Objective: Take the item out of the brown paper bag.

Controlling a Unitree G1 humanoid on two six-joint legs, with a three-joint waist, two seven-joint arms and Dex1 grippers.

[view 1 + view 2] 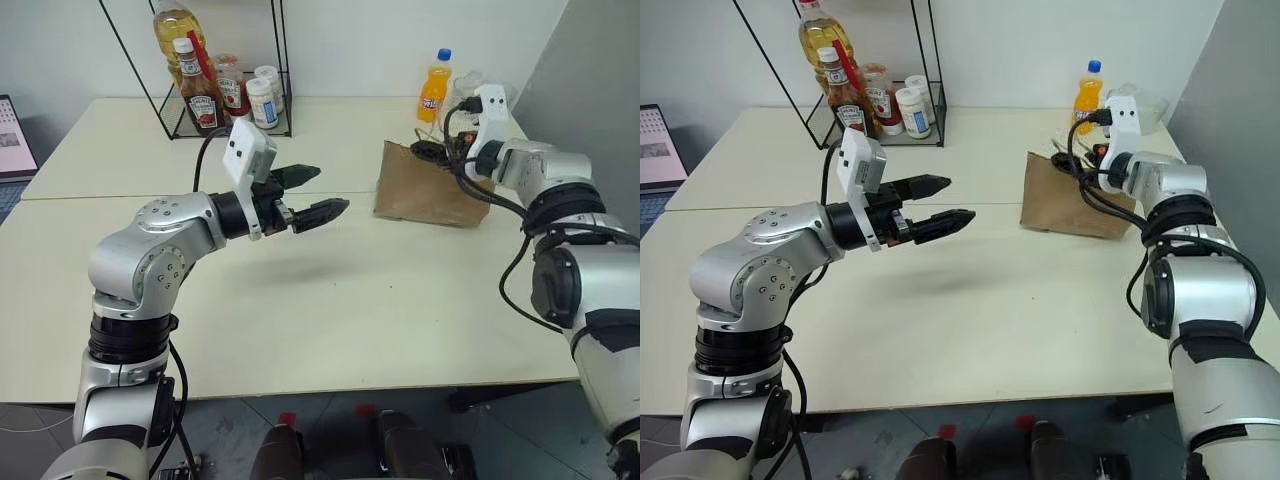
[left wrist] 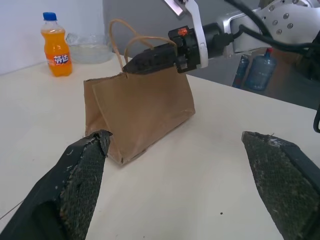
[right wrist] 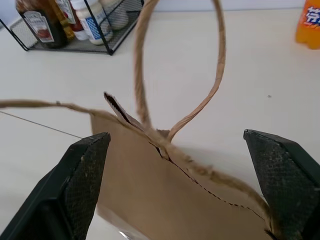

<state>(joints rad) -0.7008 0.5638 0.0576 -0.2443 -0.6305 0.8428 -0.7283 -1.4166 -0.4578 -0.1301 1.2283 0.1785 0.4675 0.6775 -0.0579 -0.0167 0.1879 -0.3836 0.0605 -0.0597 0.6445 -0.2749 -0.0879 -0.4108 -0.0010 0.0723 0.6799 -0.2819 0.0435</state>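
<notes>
At bag mouth: right claw (image 2: 131,64) wide | left claw (image 1: 318,193) wide | brown paper bag (image 2: 140,112) apparently upright

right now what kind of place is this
Probably a lab or test room set up like a kitchen table: cream tables, a wire rack of ketchup and condiments, and a monitor at the edge.

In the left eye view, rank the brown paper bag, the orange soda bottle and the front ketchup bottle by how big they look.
1. brown paper bag, plainly the largest.
2. and 3. ketchup bottle and orange soda bottle: the ketchup looks slightly bigger, but the two are close and stand at different spots on the table, so I would not rank them firmly.
</notes>
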